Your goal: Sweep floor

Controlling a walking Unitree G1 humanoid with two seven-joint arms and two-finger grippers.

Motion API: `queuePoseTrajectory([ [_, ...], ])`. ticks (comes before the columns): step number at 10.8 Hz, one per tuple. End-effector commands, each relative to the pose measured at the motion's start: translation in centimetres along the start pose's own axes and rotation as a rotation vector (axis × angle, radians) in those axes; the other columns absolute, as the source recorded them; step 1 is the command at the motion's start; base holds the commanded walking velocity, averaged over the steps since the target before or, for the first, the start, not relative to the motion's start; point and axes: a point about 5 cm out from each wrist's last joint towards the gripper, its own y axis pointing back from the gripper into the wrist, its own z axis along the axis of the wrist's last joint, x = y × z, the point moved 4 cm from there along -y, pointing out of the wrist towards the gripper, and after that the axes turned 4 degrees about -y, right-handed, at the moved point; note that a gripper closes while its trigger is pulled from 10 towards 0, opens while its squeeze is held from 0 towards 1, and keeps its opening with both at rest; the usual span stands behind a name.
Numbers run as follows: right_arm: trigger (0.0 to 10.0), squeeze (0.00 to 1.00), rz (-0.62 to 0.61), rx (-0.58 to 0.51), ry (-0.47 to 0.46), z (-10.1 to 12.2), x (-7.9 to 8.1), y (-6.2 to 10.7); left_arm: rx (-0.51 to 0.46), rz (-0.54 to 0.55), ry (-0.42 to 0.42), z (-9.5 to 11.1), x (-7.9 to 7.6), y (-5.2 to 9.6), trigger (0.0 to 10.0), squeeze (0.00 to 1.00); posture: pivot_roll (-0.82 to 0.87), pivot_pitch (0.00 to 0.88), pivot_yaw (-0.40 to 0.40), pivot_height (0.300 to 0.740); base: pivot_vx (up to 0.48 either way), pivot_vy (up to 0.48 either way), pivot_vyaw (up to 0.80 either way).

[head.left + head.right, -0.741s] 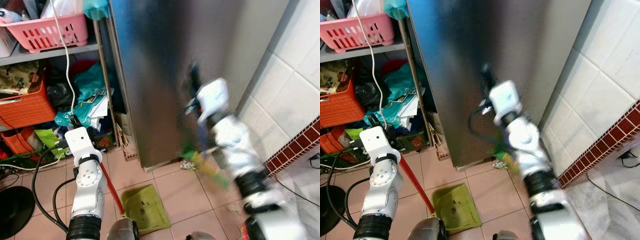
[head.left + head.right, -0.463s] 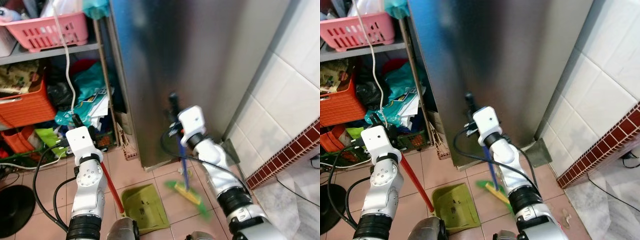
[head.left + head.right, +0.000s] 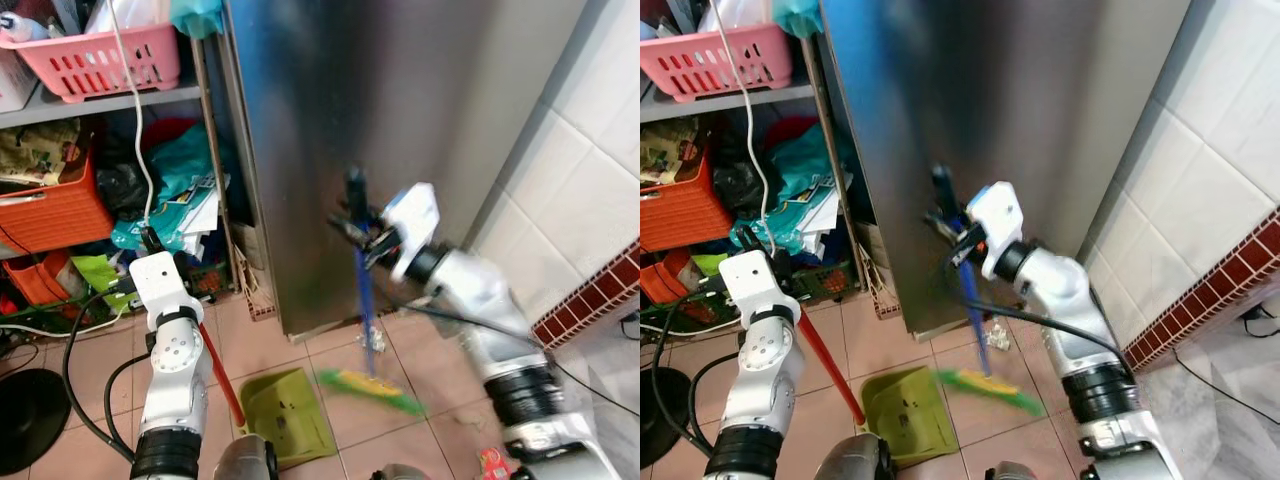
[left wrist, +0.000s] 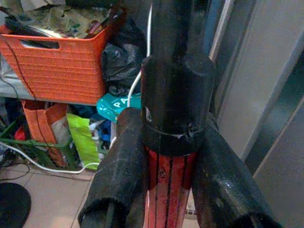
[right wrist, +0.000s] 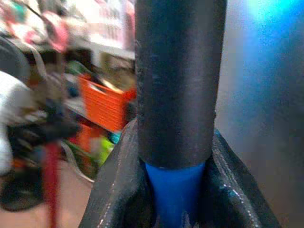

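Broom [image 3: 365, 300] with blue handle is clamped between the jaws of the right gripper [image 5: 176, 142]; its green head [image 3: 370, 388], blurred, lies on the tiled floor [image 3: 390, 430] before the steel refrigerator [image 3: 380, 120]. Beside it, the green dustpan [image 3: 291, 418] is held by its red handle [image 4: 168, 190] in the left gripper [image 4: 166, 190], jaws closed.

- The right gripper [image 5: 175, 190] is clamping its two black fingers [image 5: 118, 190] around the broom handle [image 5: 176, 80], one on each side.
- The handle is showing a black sleeve above and blue [image 5: 175, 190] between the fingers.
- A grey metal surface [image 5: 266, 95] is standing behind, catching a blue glare.
- An orange basket [image 5: 107, 102] is sitting blurred in the background clutter.
- A red pole [image 5: 51, 180] is standing blurred, beside a white robot arm [image 5: 12, 114].
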Motion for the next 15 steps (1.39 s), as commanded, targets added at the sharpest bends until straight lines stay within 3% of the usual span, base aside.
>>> queuePoseTrajectory([
  [1, 10.0, 0.0, 0.07, -0.108, -0.043, 3.7, 0.4, -0.6, -0.042, -0.012, 0.007, 1.2, -0.4, -0.4, 10.0, 0.0, -0.07, 0.05, 0.029, 0.74, 0.0, 0.0, 0.0],
  [2, 10.0, 0.0, 0.066, -0.131, -0.043, 4.8, 0.0, -0.6, -0.042, -0.012, 0.007, 1.2, -0.4, -0.5, 10.0, 0.0, -0.07, 0.048, 0.031, 0.74, 0.0, 0.0, 0.0],
  [3, 10.0, 0.0, -0.076, -0.135, 0.117, 5.7, -2.7, -0.7, -0.044, -0.012, 0.004, 1.2, -0.3, -0.5, 10.0, 0.0, -0.06, 0.044, 0.028, 0.74, 0.0, 0.0, 0.0],
  [5, 10.0, 0.0, -0.23, -0.162, 0.191, 6.8, -5.0, -0.6, -0.049, -0.009, 0.009, 1.4, -0.2, -0.5, 10.0, 0.0, -0.05, 0.043, 0.025, 0.74, 0.0, 0.0, 0.0],
  [6, 10.0, 0.0, -0.279, -0.186, 0.197, 7.5, -5.7, -0.5, -0.05, -0.007, 0.01, 1.4, -0.1, -0.5, 10.0, 0.0, -0.05, 0.043, 0.024, 0.74, 0.0, 0.0, 0.0],
  [8, 10.0, 0.0, -0.386, -0.229, 0.297, 8.6, -7.2, -0.1, -0.048, -0.009, 0.009, 1.3, -0.1, -0.4, 10.0, 0.0, -0.05, 0.043, 0.024, 0.74, 0.0, 0.0, 0.0],
  [9, 10.0, 0.0, -0.4, -0.217, 0.322, 8.2, -7.3, 0.1, -0.048, -0.011, 0.01, 1.3, -0.1, -0.4, 10.0, 0.0, -0.05, 0.045, 0.026, 0.74, 0.0, 0.0, 0.0],
  [12, 10.0, 0.0, -0.452, -0.117, 0.405, 3.4, -6.5, 0.5, -0.047, -0.016, 0.013, 1.2, -0.2, -0.2, 10.0, 0.0, -0.05, 0.056, 0.025, 0.74, 0.0, 0.0, 0.0],
  [14, 10.0, 0.0, -0.471, -0.078, 0.433, 1.1, -5.6, 0.2, -0.044, -0.027, 0.014, 1.0, -0.4, -0.1, 10.0, 0.0, -0.05, 0.061, 0.024, 0.74, 0.0, 0.0, 0.0],
  [15, 10.0, 0.0, -0.489, -0.042, 0.397, -1.0, -5.0, 0.1, -0.046, -0.037, 0.017, 1.1, -0.6, 0.0, 10.0, 0.0, -0.05, 0.065, 0.024, 0.74, 0.0, 0.0, 0.0],
])
